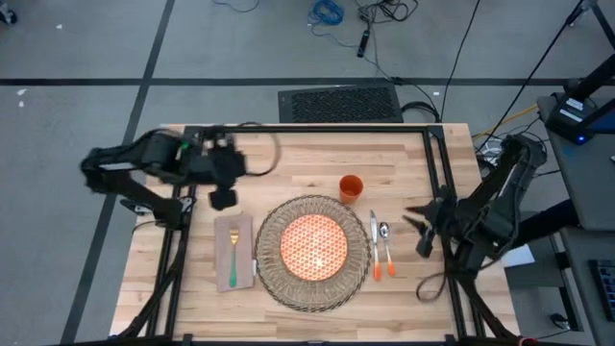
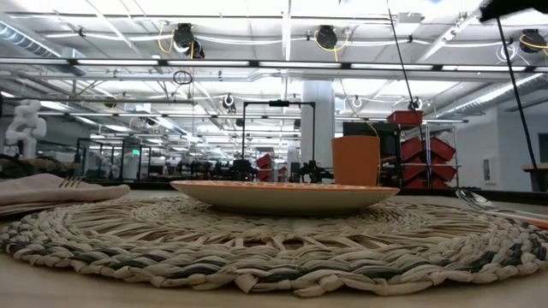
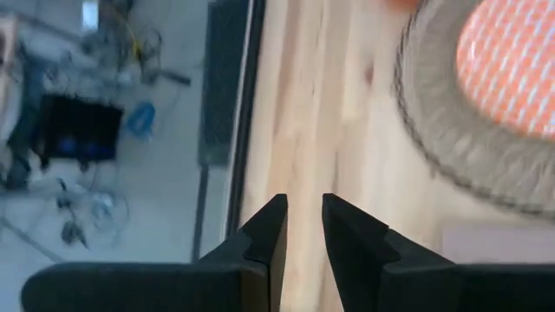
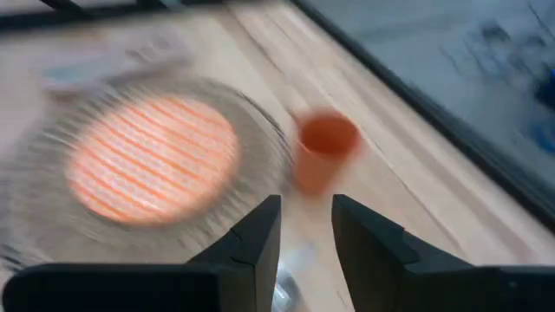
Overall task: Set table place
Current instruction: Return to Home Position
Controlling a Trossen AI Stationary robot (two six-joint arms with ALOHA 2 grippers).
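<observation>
your left pincer point(image 1: 223, 198) hangs over the surface point(image 1: 288, 159) near its far left part, just beyond the napkin point(image 1: 244, 252). its own wrist view shows the two dark fingers point(image 3: 264, 238) drawn close together, only a thin slit between them, with nothing gripped. your right pincer point(image 1: 417, 227) sits over the right side of the surface, pointing toward the setting and just beside the cutlery. its fingers point(image 4: 260, 230) are likewise nearly together and hold nothing.

the place itself lies near the middle of the surface. the round woven placemat point(image 1: 312, 297) is flat, and the orange-patterned plate point(image 1: 313, 245) rests centred on it. the beige napkin lies just left of the mat, with the green-handled fork point(image 1: 233, 259) lying along it, tines toward the far edge. just right of the mat, the knife point(image 1: 374, 240) and the spoon point(image 1: 385, 242) lie side by side, knife nearer the mat, orange handles toward the near edge. the small orange cup point(image 1: 352, 188) stands upright on the bare wood, just past the mat's far right rim and beyond the knife and spoon. from table height you see the cup behind the plate.
</observation>
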